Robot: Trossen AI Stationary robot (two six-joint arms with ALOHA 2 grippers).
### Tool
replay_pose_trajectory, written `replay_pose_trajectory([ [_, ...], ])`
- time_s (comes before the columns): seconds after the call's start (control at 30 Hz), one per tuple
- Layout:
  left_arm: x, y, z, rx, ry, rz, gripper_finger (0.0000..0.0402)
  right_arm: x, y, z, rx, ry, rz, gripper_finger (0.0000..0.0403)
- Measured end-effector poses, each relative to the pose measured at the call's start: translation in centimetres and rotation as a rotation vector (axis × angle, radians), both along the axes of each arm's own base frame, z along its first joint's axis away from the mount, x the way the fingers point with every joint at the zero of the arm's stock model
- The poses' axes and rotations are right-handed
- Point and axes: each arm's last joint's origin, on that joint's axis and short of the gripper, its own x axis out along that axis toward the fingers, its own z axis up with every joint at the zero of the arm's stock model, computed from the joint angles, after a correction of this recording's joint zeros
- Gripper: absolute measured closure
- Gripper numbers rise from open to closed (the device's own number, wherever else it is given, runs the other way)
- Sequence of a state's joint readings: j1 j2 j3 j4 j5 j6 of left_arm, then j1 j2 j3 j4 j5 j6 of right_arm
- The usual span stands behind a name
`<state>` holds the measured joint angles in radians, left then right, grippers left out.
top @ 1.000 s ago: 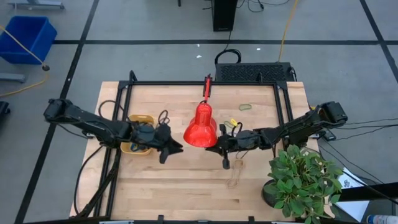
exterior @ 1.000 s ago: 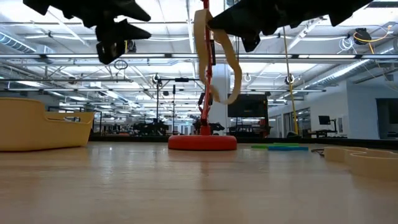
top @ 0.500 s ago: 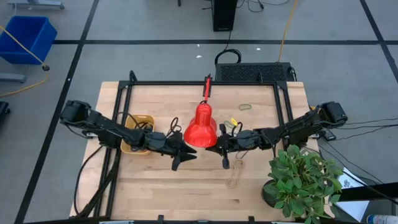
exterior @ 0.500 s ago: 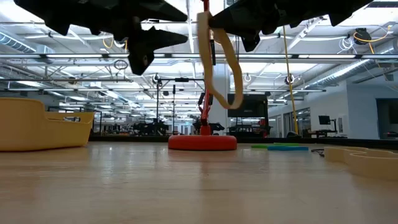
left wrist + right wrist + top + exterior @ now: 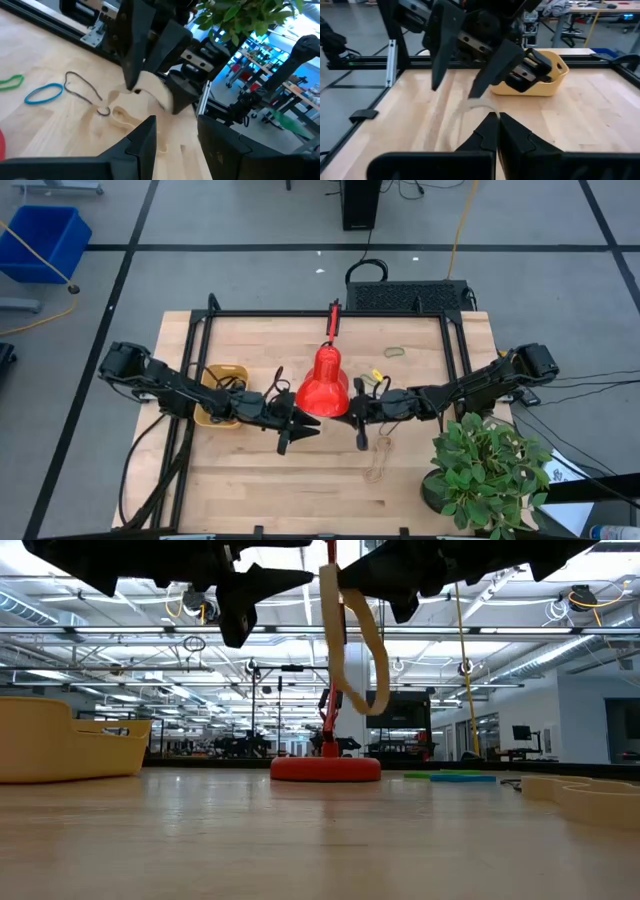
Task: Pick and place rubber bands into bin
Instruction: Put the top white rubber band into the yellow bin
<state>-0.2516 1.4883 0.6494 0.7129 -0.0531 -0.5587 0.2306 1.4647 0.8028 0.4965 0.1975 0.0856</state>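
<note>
We see the right gripper raised above the table, its fingers pressed together on a tan rubber band that hangs below them. The left gripper faces it close by, fingers spread apart, not touching the band. The yellow bin sits behind the left arm.

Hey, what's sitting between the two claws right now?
Just the tan rubber band hanging from the shut right claw; the open left claw faces it. High view shows bare table below.
</note>
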Motion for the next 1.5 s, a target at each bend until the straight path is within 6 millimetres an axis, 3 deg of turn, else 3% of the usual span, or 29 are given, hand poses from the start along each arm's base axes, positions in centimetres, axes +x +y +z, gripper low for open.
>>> replay_pose_trajectory([
  [0.73,0.1,0.2,-0.1,0.011,0.005,0.078,0.0252,0.0,-0.1,0.0,-0.022,-0.001,-0.013,0.0403],
  [1.03,0.9,-0.4,-1.6,-0.021,0.065,0.068,0.0252,0.0,-0.1,0.0,-0.023,0.003,-0.012,0.0403],
  [1.3,2.0,-0.8,-1.4,-0.006,0.054,0.033,0.0252,0.0,-0.1,-0.1,-0.025,0.010,-0.012,0.0403],
  [1.5,2.0,-0.8,-1.4,0.002,0.054,0.037,0.0286,0.0,-0.1,-0.1,-0.025,0.010,-0.012,0.0403],
])
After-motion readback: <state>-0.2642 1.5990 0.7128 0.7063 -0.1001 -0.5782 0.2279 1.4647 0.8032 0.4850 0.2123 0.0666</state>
